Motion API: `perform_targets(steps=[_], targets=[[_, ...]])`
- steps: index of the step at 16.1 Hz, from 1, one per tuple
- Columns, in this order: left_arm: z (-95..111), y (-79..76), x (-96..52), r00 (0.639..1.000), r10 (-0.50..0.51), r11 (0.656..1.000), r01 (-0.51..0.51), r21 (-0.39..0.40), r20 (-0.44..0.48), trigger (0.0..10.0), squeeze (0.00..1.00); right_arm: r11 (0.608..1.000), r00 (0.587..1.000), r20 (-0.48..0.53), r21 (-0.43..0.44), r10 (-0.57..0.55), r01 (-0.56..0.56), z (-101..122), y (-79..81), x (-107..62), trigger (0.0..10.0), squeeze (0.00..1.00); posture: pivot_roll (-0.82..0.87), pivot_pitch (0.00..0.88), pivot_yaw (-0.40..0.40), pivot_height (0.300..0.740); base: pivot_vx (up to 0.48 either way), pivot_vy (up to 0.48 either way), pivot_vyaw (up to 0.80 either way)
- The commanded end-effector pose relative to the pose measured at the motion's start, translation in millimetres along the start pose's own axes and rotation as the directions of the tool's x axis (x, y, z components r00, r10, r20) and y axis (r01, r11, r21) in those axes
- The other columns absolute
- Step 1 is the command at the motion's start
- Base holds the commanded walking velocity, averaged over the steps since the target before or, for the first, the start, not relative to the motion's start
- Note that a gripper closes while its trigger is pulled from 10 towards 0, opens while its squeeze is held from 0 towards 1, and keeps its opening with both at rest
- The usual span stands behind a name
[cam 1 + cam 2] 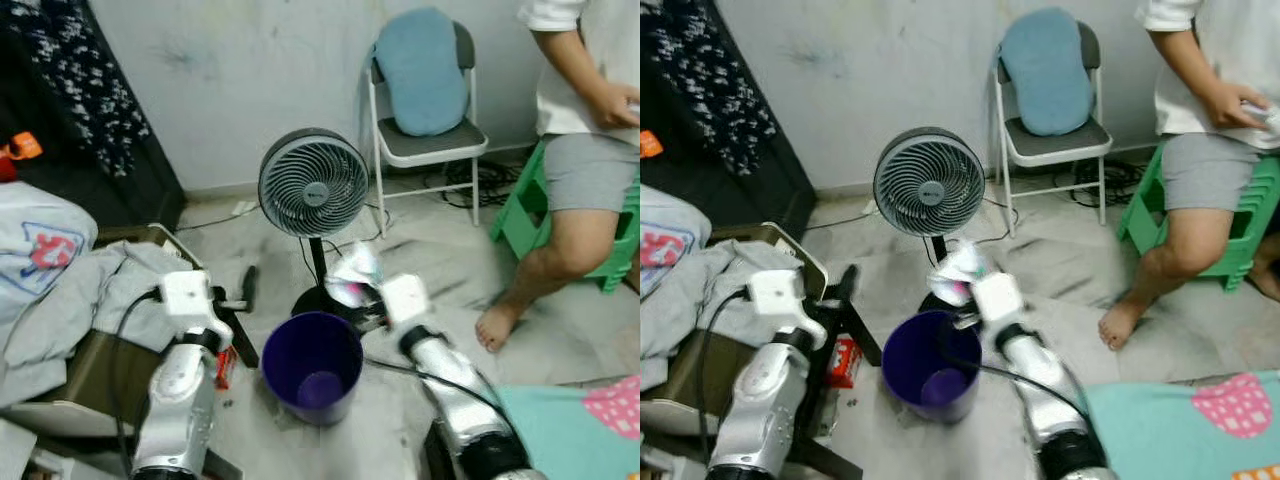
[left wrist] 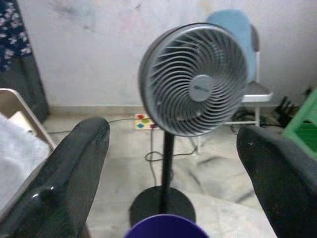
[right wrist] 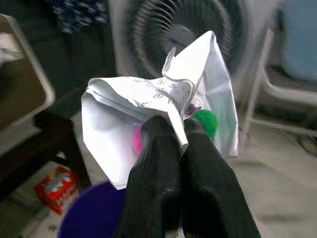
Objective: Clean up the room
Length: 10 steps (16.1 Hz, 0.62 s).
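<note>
Right wrist view shows the right gripper (image 3: 181,134) pinched tight on a crumpled white paper wrapper (image 3: 163,114) with printed lines and bits of pink and green showing in its folds. In the head views that gripper holds the wrapper just above the far rim of a purple bucket (image 1: 312,366) that stands on the pale floor — the bucket's mouth faces up, right in front of the robot.

Just behind the bucket stands a grey pedestal fan (image 1: 313,183) on a round black base, its cable trailing over the floor. The left gripper (image 2: 168,163) hovers to the left of the bucket, its two black fingers spread wide with nothing between them, pointing toward the fan.

A small red carton (image 1: 844,361) lies on the floor beside a dark table leg, near the bucket's left side. Grey clothing (image 1: 90,290) is heaped on the low table at left. Against the wall stands a folding chair (image 1: 425,140) with a blue cushion (image 1: 422,70) — beside it a person (image 1: 585,150) sits on a green stool (image 1: 530,215), one bare foot on the floor.
</note>
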<state>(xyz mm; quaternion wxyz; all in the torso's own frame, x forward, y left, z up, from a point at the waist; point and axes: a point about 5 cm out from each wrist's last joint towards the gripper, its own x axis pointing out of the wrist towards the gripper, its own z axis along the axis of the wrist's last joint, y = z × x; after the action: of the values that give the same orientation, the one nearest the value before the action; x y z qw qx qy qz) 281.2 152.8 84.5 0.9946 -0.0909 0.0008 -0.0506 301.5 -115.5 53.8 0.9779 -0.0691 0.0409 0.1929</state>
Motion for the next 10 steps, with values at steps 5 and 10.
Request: perform_targets(steps=[5, 10], targets=[[10, 23.8, -11.2, 0.999, 0.035, 0.997, -0.034, 0.075, -0.017, 10.0, 0.0, 0.998, 0.999, 0.048, 0.059, 0.0, -0.003, 18, 12.4, 7.1, 10.0, 0.0, -0.16, 0.0, 0.127, 0.74, 0.0, 0.0, 0.32], [13, 13.9, -15.3, 0.999, -0.05, 0.996, 0.051, 0.072, -0.015, 10.0, 0.0, 0.997, 0.999, 0.048, 0.074, -0.007, 0.003, 25, 11.0, 8.7, 10.0, 0.0, -0.15, 0.0, 0.114, 0.74, 0.0, 0.0, 0.64]])
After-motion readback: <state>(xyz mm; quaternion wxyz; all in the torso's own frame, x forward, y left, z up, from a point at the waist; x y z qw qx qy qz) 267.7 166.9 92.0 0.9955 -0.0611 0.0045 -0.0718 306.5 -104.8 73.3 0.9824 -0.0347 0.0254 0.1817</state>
